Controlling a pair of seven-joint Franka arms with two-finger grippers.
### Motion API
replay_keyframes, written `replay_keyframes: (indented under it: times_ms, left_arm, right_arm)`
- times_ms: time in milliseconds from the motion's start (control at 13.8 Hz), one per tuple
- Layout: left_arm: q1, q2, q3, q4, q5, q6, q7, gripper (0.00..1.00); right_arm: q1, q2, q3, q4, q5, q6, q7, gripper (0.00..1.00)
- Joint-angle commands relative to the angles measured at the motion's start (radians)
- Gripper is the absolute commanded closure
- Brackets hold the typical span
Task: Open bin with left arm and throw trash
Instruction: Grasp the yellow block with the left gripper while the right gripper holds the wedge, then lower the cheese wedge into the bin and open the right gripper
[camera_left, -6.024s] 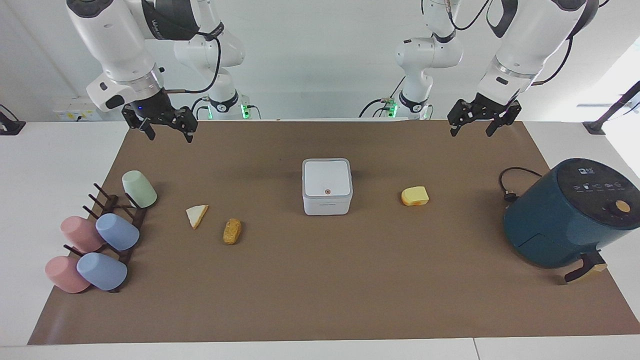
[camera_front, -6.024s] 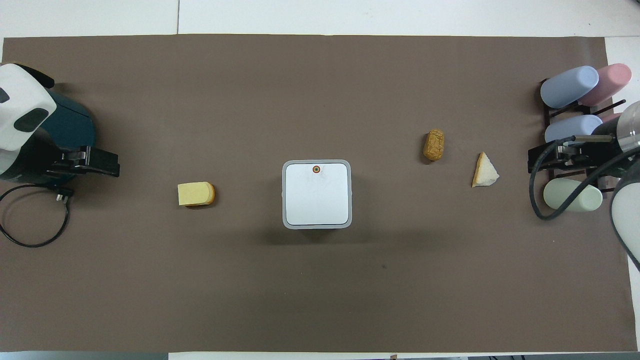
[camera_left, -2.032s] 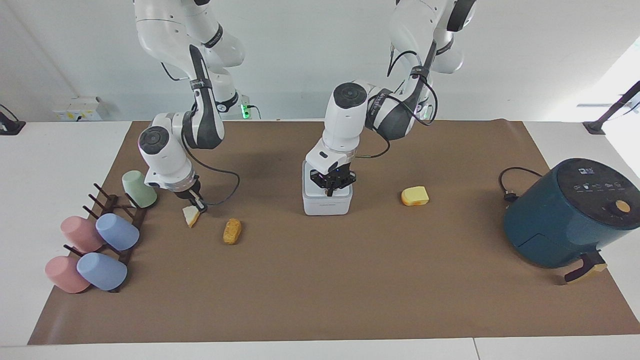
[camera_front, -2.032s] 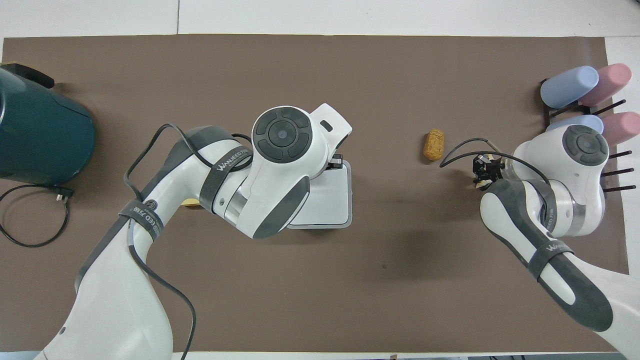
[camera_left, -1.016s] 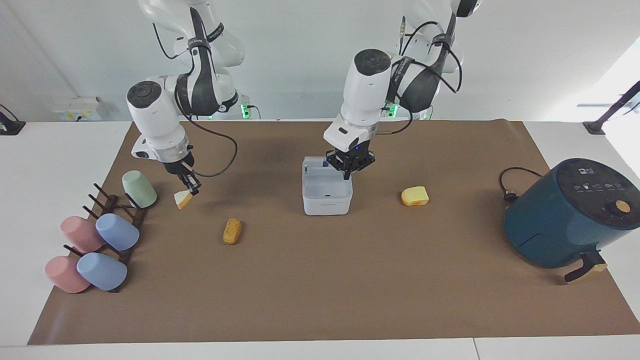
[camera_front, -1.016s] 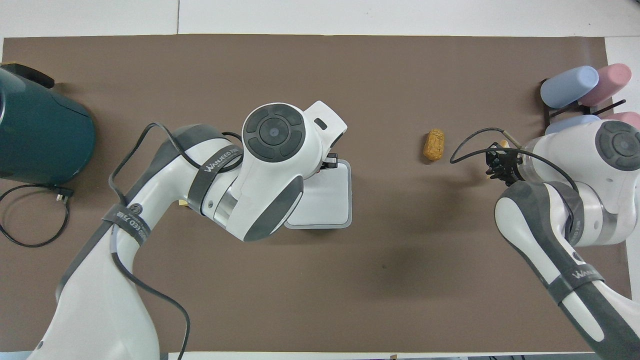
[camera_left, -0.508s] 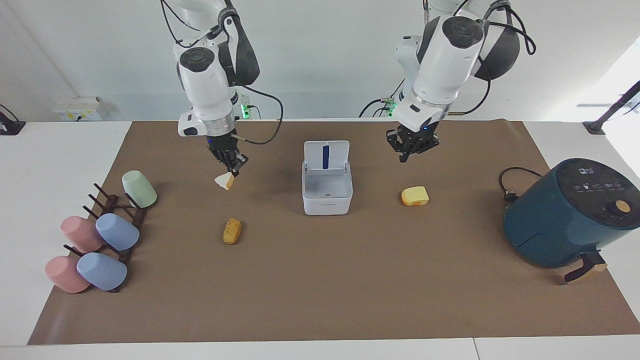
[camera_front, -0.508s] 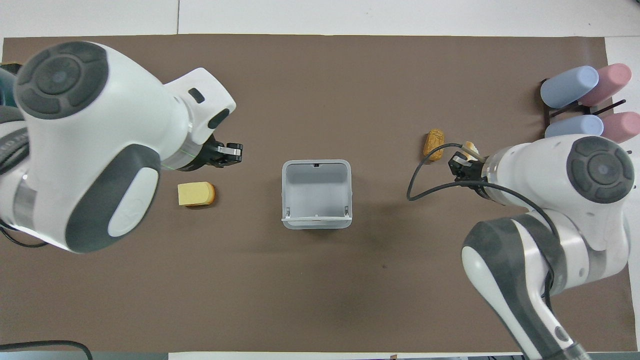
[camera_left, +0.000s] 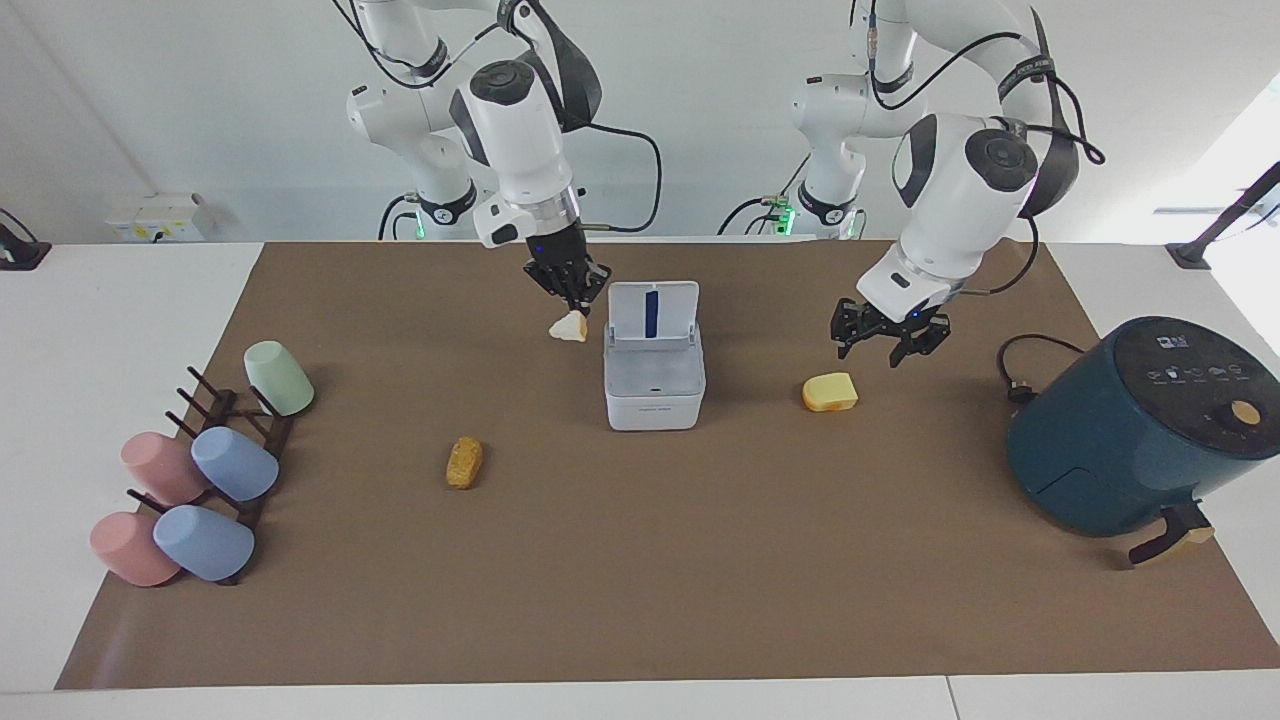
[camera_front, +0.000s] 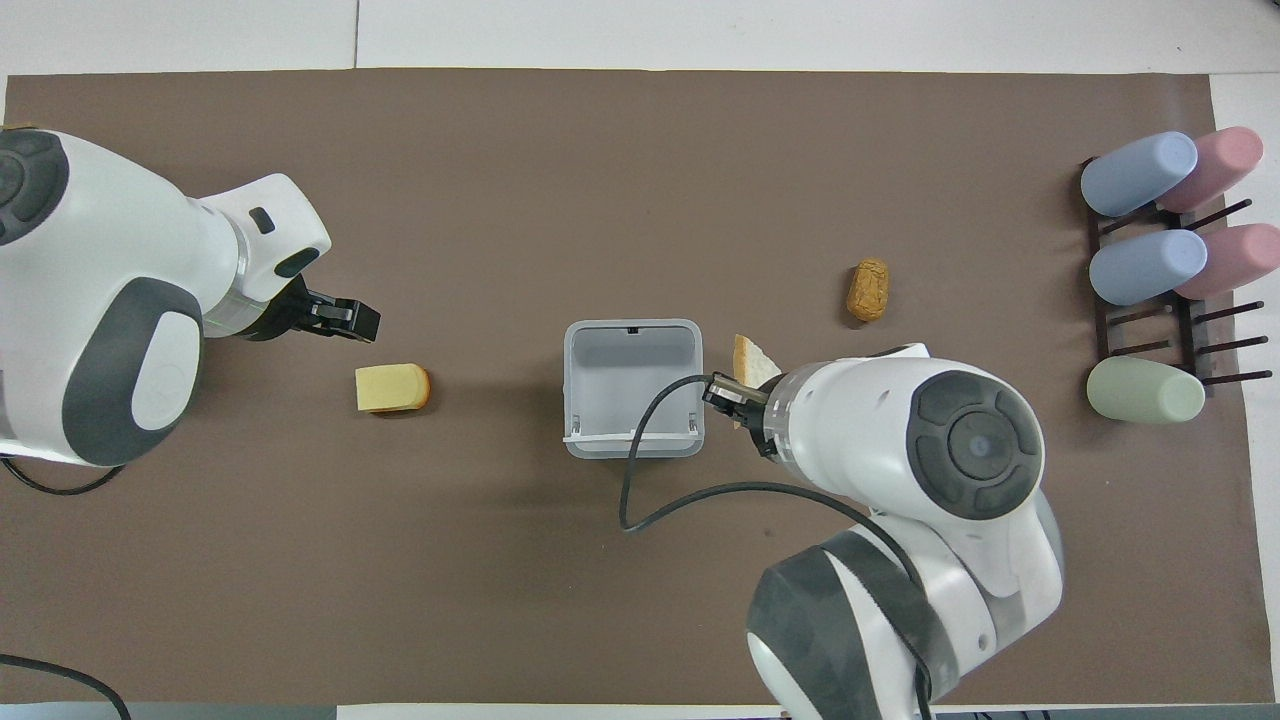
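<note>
The white bin (camera_left: 655, 405) stands mid-mat with its lid (camera_left: 653, 310) swung up and open; the overhead view shows its bare inside and rim (camera_front: 568, 390). My right gripper (camera_left: 570, 292) is shut on the pale bread wedge (camera_left: 568, 327) and holds it in the air just beside the bin's lid, toward the right arm's end; the wedge also shows in the overhead view (camera_front: 750, 358). My left gripper (camera_left: 888, 342) is open and hangs by the yellow cheese chunk (camera_left: 830, 392), apart from it. The golden-brown nugget (camera_left: 464, 462) lies on the mat.
A teal air fryer (camera_left: 1130, 430) with a black cable (camera_left: 1020, 350) stands at the left arm's end. A dark rack with several pastel cups (camera_left: 215, 450) lies at the right arm's end. The brown mat (camera_left: 640, 580) covers the table.
The right gripper has carried the bread wedge across to the bin's side. The left gripper has moved away from the opened bin and down beside the cheese chunk.
</note>
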Motion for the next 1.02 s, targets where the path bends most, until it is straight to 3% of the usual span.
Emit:
replay_keyframes:
  times_ms: [0, 145, 290, 944]
  left_arm:
    - [0.021, -0.016, -0.006, -0.090, -0.018, 0.099, 0.202, 0.00]
    - [-0.003, 0.015, -0.008, -0.105, -0.016, 0.112, 0.247, 0.00]
    - [-0.052, 0.018, -0.006, -0.183, -0.018, 0.205, 0.289, 0.00]
    - [-0.069, 0.039, -0.006, -0.335, -0.007, 0.412, 0.327, 0.00]
  right_arm:
    - [0.028, 0.045, -0.003, 0.032, 0.055, 0.059, -0.012, 1.00]
    - [0.028, 0.100, -0.005, 0.088, 0.062, 0.076, -0.013, 1.00]
    - [0.028, 0.128, -0.003, 0.118, 0.075, 0.079, -0.013, 1.00]
    - [0.067, 0.128, -0.003, 0.115, 0.146, 0.096, -0.013, 1.00]
